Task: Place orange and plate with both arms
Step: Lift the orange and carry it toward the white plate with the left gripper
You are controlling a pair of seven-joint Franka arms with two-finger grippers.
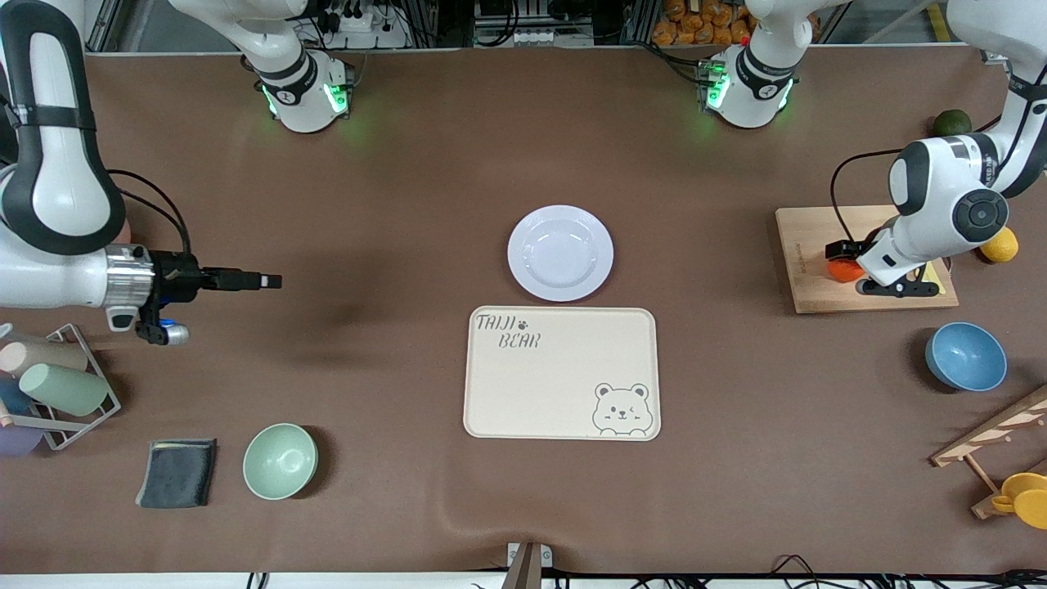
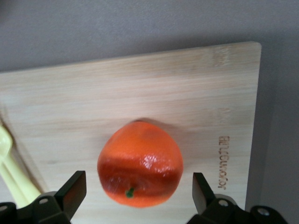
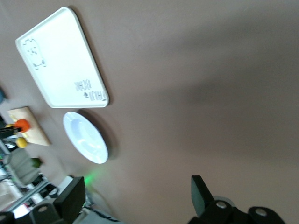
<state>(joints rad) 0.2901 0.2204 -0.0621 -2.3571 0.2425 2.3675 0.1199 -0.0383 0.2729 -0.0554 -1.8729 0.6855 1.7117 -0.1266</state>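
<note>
The orange [image 1: 842, 270] lies on a wooden cutting board [image 1: 818, 245] at the left arm's end of the table. My left gripper [image 1: 847, 260] is low over it and open. In the left wrist view the orange [image 2: 140, 163] sits between the two fingertips of the left gripper [image 2: 139, 192], with a gap on each side. The pale plate [image 1: 519, 254] lies empty at the table's middle, farther from the front camera than the bear tray. My right gripper [image 1: 271, 281] is open and empty over bare table at the right arm's end. The right wrist view shows the plate [image 3: 85, 137] far off.
A cream bear tray [image 1: 561, 372] lies next to the plate. A blue bowl [image 1: 965, 356], a yellow fruit [image 1: 999, 244] and a green fruit [image 1: 951, 123] are near the board. A green bowl [image 1: 280, 460], a grey cloth [image 1: 177, 472] and a cup rack [image 1: 57, 384] are at the right arm's end.
</note>
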